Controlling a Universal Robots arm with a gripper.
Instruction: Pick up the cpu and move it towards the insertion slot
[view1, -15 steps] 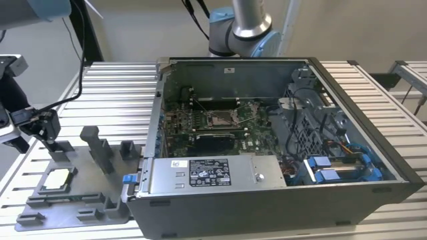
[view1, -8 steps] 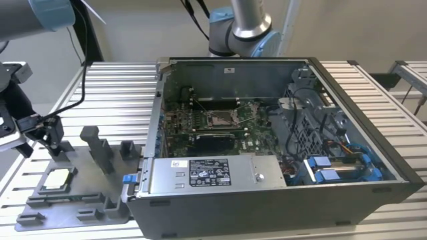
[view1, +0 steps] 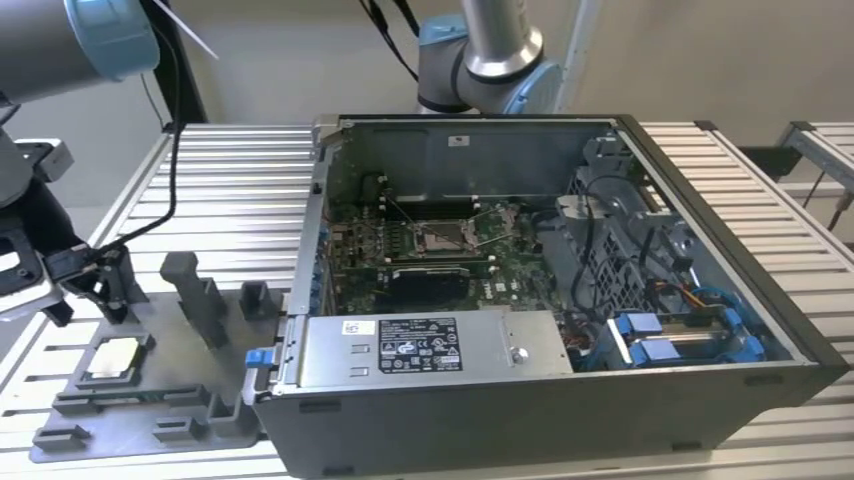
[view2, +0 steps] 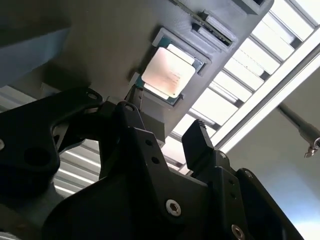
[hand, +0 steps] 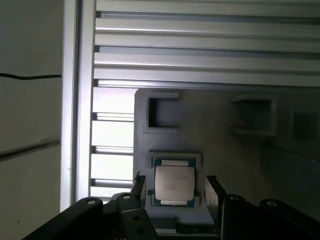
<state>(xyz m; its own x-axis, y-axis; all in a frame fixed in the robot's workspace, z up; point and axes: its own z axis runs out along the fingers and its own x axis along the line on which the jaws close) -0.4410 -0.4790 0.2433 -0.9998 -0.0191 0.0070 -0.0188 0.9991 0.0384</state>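
Closest to you in the first wrist view, the gripper (hand: 175, 186) stands wide, holding nothing. Its two fingers (hand: 214, 192) sit to either side of the cpu (hand: 174, 183) with a gap showing on each side. You would judge the cpu light, stiff and thin, with a smooth metal top that gives little purchase and an underside that should not be scraped. Take it by two opposite edges of the rim, squarely and gently. It lies flat in a recess of the grey tray (hand: 210, 130) on the worktop (view1: 227, 180), at the exterior view's left. Farther off, well apart to that view's right, the open case (view1: 534, 400) holds the slot (view1: 441, 237) — silver frame, dark centre, green board around it.
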